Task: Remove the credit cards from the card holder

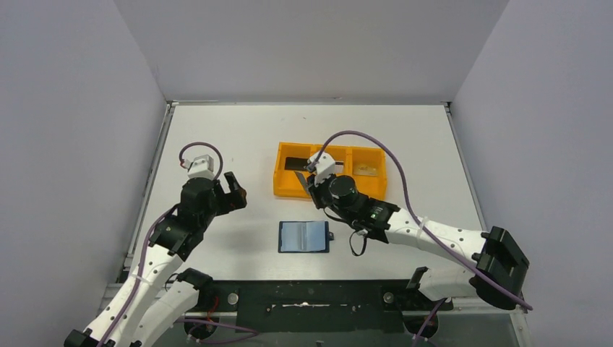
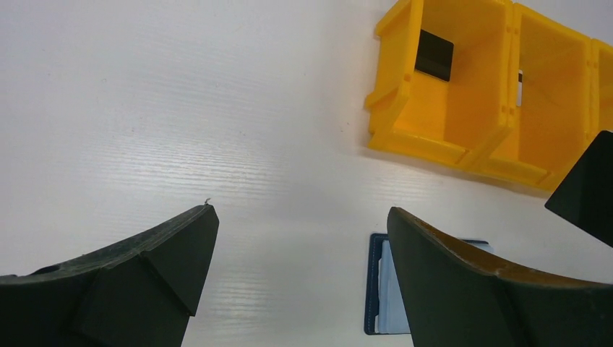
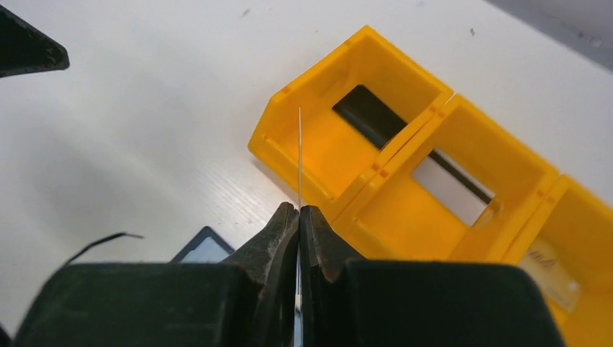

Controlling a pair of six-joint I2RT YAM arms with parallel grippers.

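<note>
Now my right gripper (image 3: 298, 213) pinches credit card (image 3: 299, 152) edge-on above orange tray (image 3: 325, 63), left bin. I'd hold card vertical, lower between walls, then release. Card holder (image 1: 304, 236) open at tray's 6 o'clock. My left gripper (image 2: 302, 213) spread, empty.

Orange three-compartment tray (image 1: 288, 186) on white table (image 1: 217, 130), centre-far.
</note>
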